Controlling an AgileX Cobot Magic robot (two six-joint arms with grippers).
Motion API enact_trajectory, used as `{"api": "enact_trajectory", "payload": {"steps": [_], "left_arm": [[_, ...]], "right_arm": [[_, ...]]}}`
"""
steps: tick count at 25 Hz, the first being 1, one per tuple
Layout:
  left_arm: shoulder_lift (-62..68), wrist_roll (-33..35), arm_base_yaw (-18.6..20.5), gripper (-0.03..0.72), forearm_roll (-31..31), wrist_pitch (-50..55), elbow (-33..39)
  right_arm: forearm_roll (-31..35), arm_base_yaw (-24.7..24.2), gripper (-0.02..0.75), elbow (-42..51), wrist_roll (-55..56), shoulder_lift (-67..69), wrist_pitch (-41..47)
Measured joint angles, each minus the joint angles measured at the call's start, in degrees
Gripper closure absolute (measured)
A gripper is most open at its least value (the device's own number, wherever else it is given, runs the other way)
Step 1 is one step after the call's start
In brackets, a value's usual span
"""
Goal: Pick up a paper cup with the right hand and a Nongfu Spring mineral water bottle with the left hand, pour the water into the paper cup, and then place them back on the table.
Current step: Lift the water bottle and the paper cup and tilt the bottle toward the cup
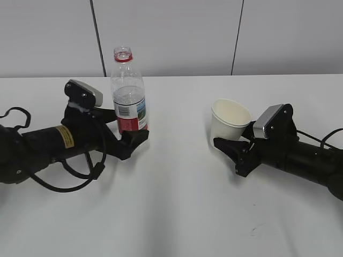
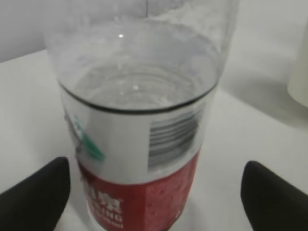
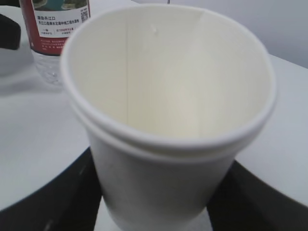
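Observation:
The Nongfu Spring bottle [image 1: 128,91] stands upright and uncapped on the white table [image 1: 177,214], about half full of water [image 2: 139,86]. My left gripper [image 1: 131,140] is open around its red label; in the left wrist view [image 2: 154,192] the left finger is next to the bottle [image 2: 139,159] and the right finger stands clear of it. My right gripper [image 1: 231,147] is shut on the lower part of the empty paper cup [image 1: 229,119], which leans slightly. In the right wrist view both fingers press the sides of the cup [image 3: 163,96], which sits in the gripper [image 3: 159,192].
The bottle's lower part shows at the top left of the right wrist view [image 3: 55,24]. The cup's edge shows at the right of the left wrist view [image 2: 299,72]. A small dark scuff [image 1: 256,230] marks the table near the front. A grey panelled wall stands behind.

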Motion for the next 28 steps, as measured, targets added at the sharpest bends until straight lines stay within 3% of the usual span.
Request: {"api": "enact_trajectory", "payload": {"steps": [7,12,22,28], "left_arm": [[3.57,0.0,-1.02,0.041,-2.51,2.01,-6.95],[5.67,0.0,-1.08,0.055,-2.69,3.41,-8.14],[6.25,-0.05,-1.19,0.216,-2.16,4.44,-8.14],[5.32,0.07,-1.19,0.309,-1.25,6.05,-8.14]], "right_arm": [[-0.27,0.0,0.3,0.0,0.13,0.0,0.0],[-0.48,0.0,0.3,0.0,0.42,-0.47,0.0],[-3.66,0.0,0.3,0.0,4.78,-5.25,0.0],[-9.13,0.0,0.3,0.0,10.85,-7.39,1.54]]}}
